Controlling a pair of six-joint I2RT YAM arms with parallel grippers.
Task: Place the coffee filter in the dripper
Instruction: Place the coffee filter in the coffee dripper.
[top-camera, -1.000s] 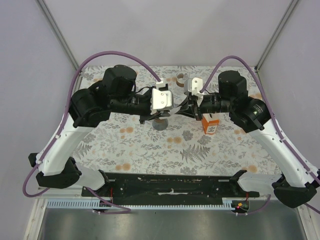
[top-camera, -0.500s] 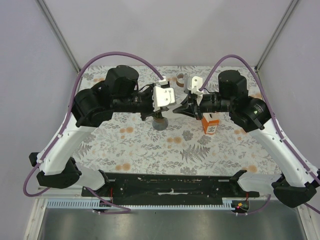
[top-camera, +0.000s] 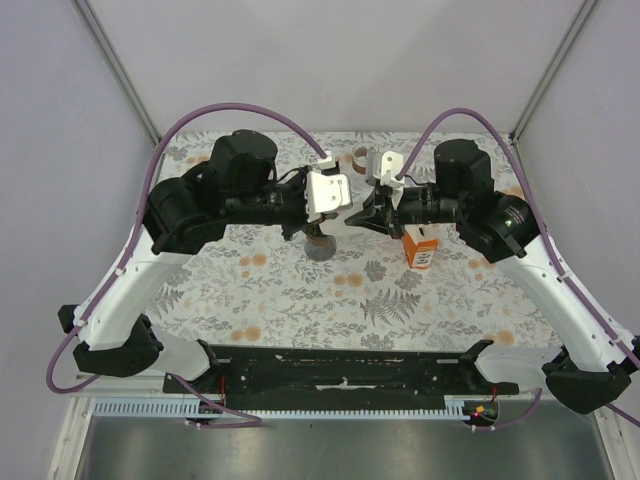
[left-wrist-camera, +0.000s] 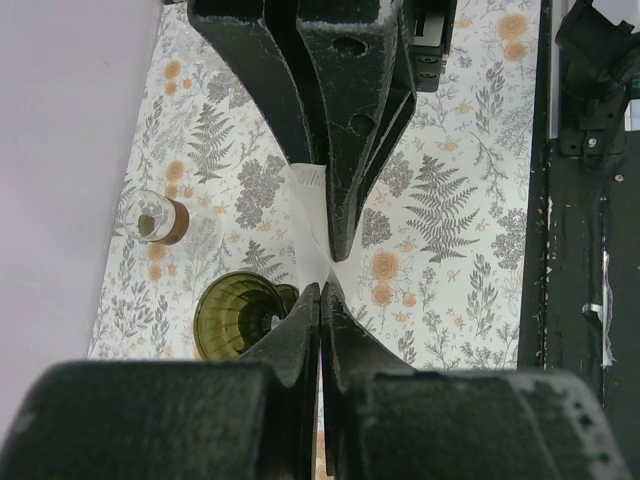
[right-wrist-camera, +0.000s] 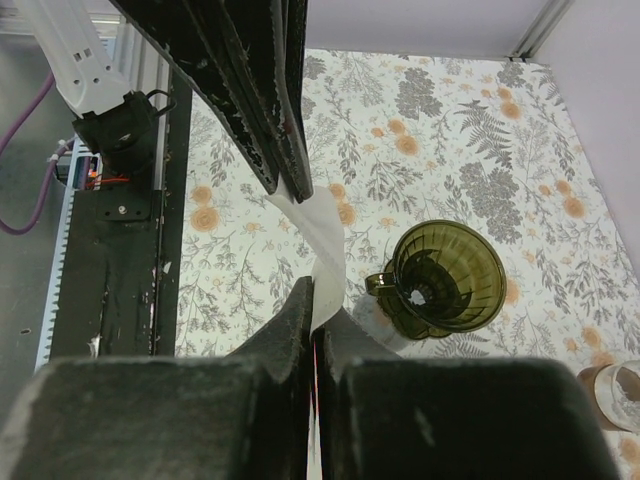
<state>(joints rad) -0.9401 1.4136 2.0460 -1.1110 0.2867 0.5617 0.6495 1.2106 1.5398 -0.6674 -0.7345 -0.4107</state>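
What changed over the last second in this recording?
The left gripper closed onto the coffee filter, which the right gripper already pinched; both now hold it in the air between them. It also edged slightly farther from its base. The dripper and orange carton stayed put.

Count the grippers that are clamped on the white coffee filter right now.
2. The left gripper pinches one end of the coffee filter and the right gripper pinches the opposite end, the two facing each other near the green dripper.
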